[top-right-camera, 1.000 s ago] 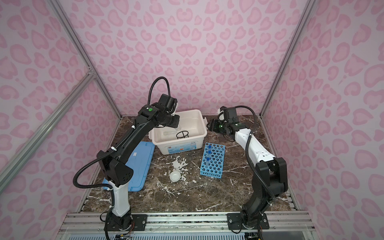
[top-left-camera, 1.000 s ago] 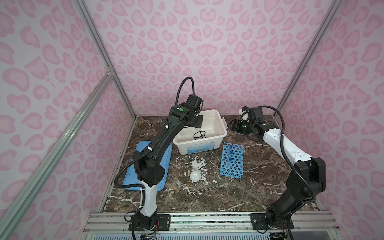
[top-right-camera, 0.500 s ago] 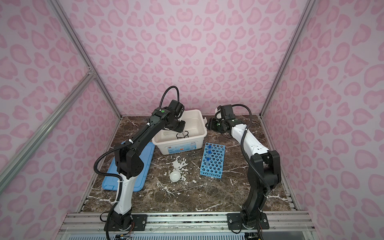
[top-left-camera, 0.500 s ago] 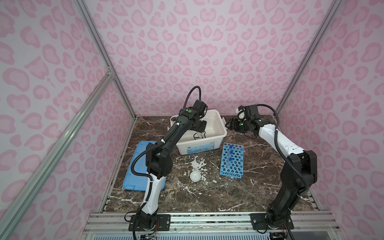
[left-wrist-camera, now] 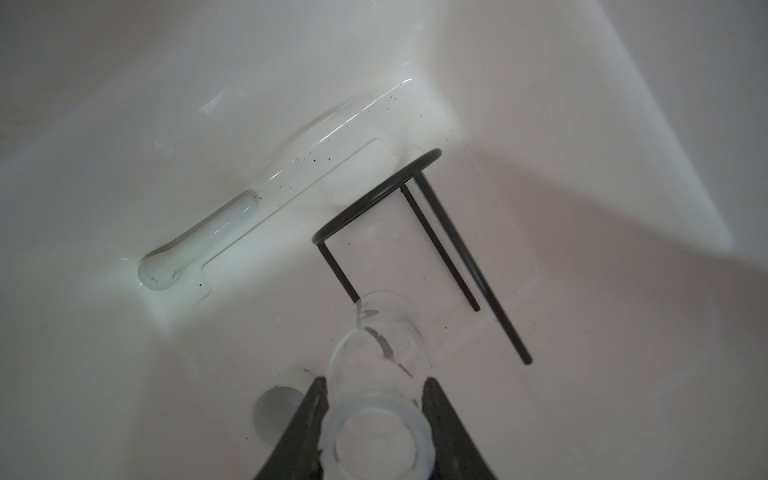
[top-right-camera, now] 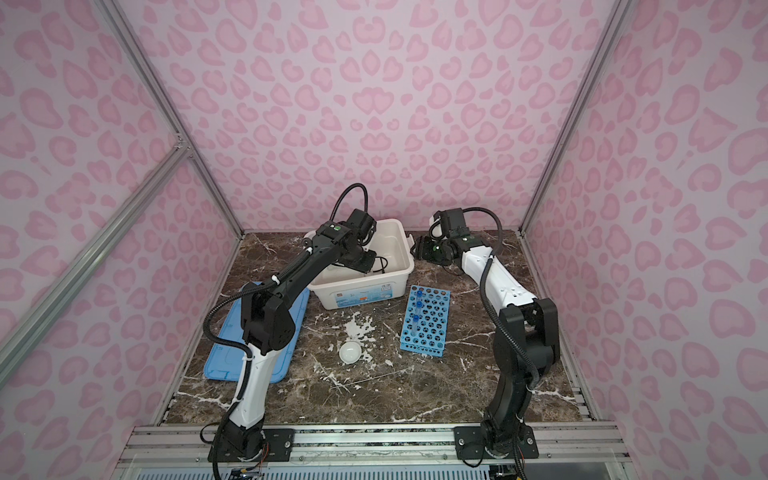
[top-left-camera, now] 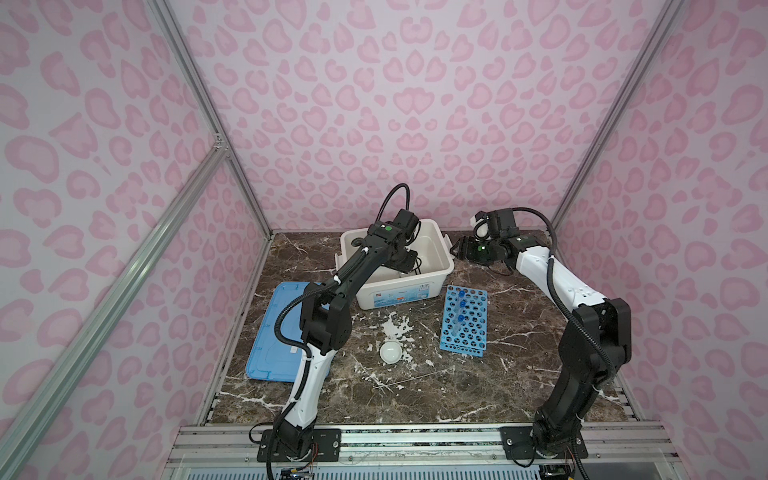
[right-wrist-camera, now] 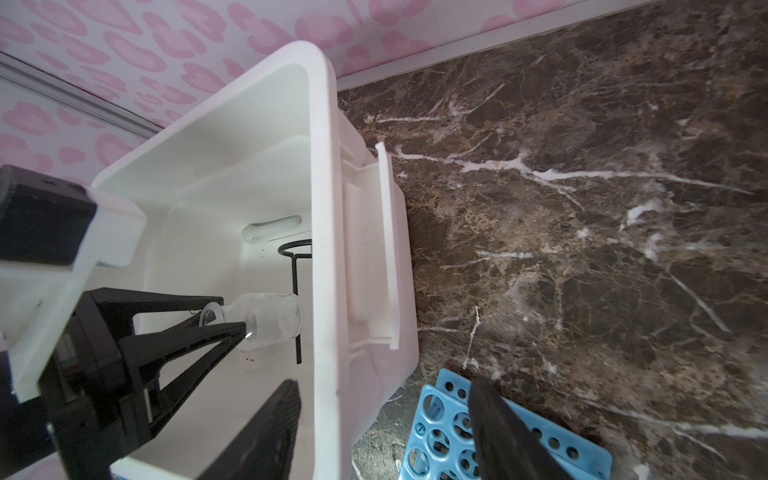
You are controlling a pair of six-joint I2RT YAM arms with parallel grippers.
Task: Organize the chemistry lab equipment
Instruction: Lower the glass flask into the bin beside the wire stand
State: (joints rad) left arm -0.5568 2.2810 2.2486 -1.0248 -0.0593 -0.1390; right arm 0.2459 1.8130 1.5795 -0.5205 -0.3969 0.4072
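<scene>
**Left arm.** The left jaws (left-wrist-camera: 375, 380) are inside the large white plastic storage box (top-left-camera: 395, 291), closed narrowly on the neck of the clear small glass beaker (left-wrist-camera: 380, 357). The beaker is tilted, with its base towards the box floor. Whether the base touches the floor cannot be determined.

**Box contents.** The black wire ring stand (left-wrist-camera: 457, 240) stands upright just beside the beaker. The white ceramic pestle (left-wrist-camera: 195, 237) lies along the foot of a box wall, apart from the stand.

**Right arm.** The right jaws (right-wrist-camera: 384, 382) stand wide and hold nothing. They are positioned just beside the outer right wall of the box.

**Bench.** On the dark marble bench (top-left-camera: 519, 374):
- The blue perforated plastic rack (top-left-camera: 467, 328) carries the three clear blue-capped tubes (top-left-camera: 460, 309).
- The white round dish (top-left-camera: 390, 352) sits in front of the box.
- The flat blue rectangular lid (top-left-camera: 274, 340) lies to the left.
</scene>
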